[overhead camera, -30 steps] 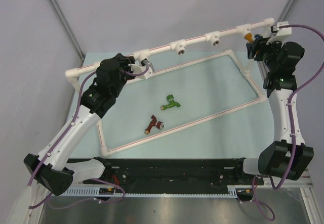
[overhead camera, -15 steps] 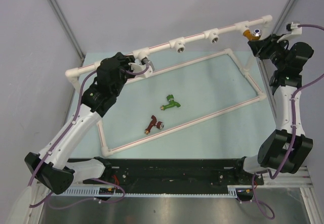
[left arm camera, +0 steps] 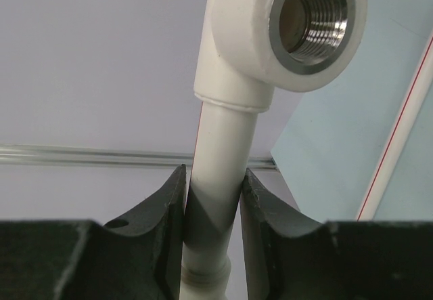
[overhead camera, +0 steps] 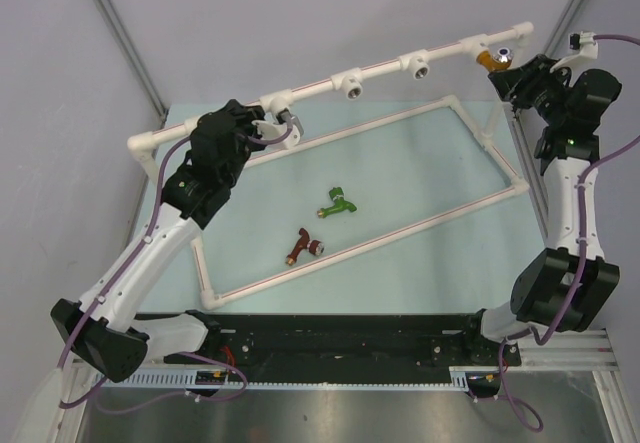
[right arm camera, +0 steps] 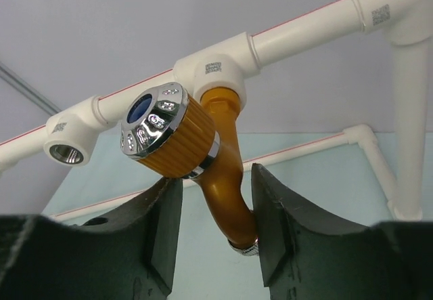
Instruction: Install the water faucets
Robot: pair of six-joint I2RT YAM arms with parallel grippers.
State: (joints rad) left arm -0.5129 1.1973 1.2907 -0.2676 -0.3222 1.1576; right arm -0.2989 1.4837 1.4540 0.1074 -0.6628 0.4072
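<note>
The orange faucet [right arm camera: 203, 144] sits with its threaded end in the end socket on the top rail [overhead camera: 385, 70] of the white pipe frame [overhead camera: 450, 217], spout hanging down. The right gripper [right arm camera: 215, 229] straddles that spout, fingers [right arm camera: 162, 232] spread, with a gap showing on one side. The green faucet [overhead camera: 337, 203] and red-brown faucet [overhead camera: 304, 246] lie inside the frame's base loop. The left gripper [left arm camera: 213, 181] pinches the rail beside an empty socket [left arm camera: 314, 19]. Likely trouble: loose fingers sliding off the curved spout during a turn, or a crooked thread jamming and twisting the rail.
</note>
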